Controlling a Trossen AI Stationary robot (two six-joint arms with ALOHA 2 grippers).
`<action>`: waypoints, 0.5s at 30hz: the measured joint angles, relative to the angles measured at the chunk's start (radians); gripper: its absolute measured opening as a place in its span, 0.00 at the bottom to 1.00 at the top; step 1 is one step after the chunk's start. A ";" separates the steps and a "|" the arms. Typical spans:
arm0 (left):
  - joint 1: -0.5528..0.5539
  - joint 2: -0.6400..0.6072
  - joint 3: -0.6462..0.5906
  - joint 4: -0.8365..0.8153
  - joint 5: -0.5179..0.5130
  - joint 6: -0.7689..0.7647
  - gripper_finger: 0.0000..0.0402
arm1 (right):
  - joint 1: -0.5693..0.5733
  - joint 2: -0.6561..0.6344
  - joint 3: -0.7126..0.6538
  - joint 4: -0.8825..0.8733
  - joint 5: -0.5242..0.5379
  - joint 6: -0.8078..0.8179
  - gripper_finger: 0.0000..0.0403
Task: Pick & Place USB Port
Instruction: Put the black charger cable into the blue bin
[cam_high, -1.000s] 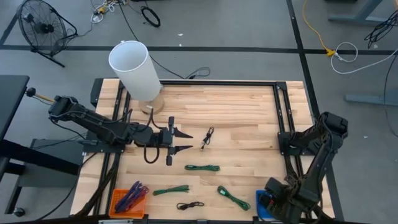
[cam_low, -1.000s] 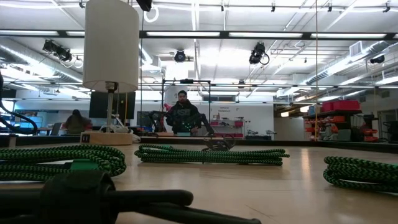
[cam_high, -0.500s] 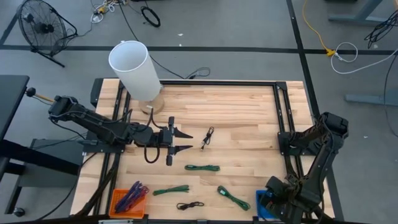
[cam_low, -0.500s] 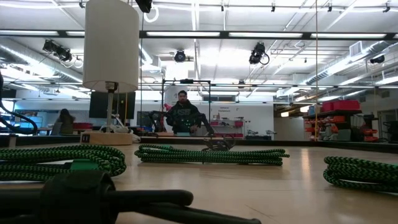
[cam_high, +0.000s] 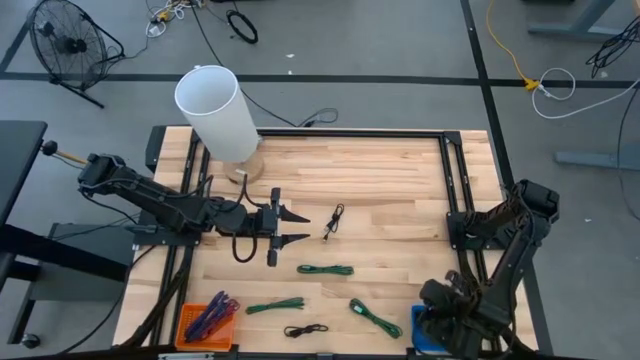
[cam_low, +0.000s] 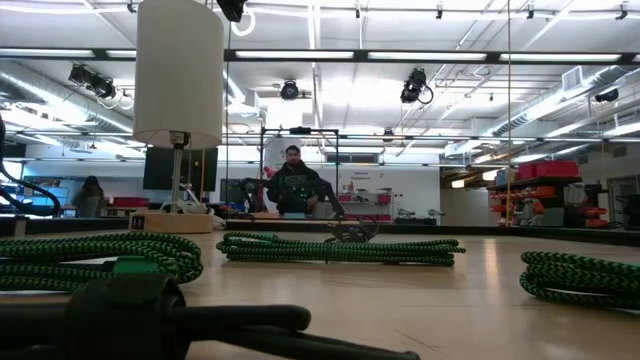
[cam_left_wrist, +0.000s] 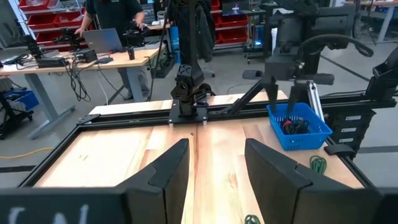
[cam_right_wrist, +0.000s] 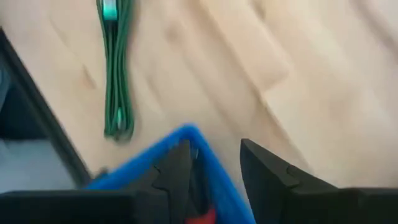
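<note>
1. While it hangs directly over the blue plastic mesh basket (cam_high: 418, 325), the right gripper (cam_right_wrist: 212, 146) has its fingers spread and nothing between them. The basket's rim shows just below the fingertips.
2. Blue plastic mesh basket: sits at a corner of the pale wooden table (cam_high: 380, 180). It holds black and red items, seen from the left wrist view and too small to identify.
3. First green braided USB cable (cam_high: 375, 317): bundled, flat on the wood, just beside the basket on the side facing the left arm.
4. Second green braided USB cable (cam_high: 325, 269): bundled, farther from the basket than item 3, toward the table's middle.
5. Third green braided USB cable (cam_high: 275, 306): bundled, well apart from the basket, beyond item 3.
6. Thin black coiled cable (cam_high: 305, 330): well apart from the basket, along the same table edge.
7. Short black USB cable (cam_high: 334, 221): well apart from the basket, near mid-table, just off the left gripper's fingertips and not touching them.
8. Left gripper (cam_high: 303, 228): well apart from the basket, fingers spread and empty, pointing toward the basket's side of the table.
9. Orange plastic tray (cam_high: 183, 335): holds purple and blue cables and sits at the far end of the basket's table edge.
10. White cylindrical lamp (cam_high: 212, 110): stands at the corner diagonal from the basket.
</note>
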 joint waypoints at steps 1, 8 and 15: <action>0.000 0.000 0.000 0.000 0.000 0.000 0.41 | -0.005 0.000 0.000 -0.007 0.038 -0.009 0.35; 0.000 0.000 0.000 -0.003 0.000 0.000 0.41 | -0.096 0.000 0.000 0.011 0.265 -0.197 0.35; 0.000 0.000 0.000 -0.003 0.000 0.000 0.41 | -0.324 0.000 0.000 0.024 0.284 -0.510 0.35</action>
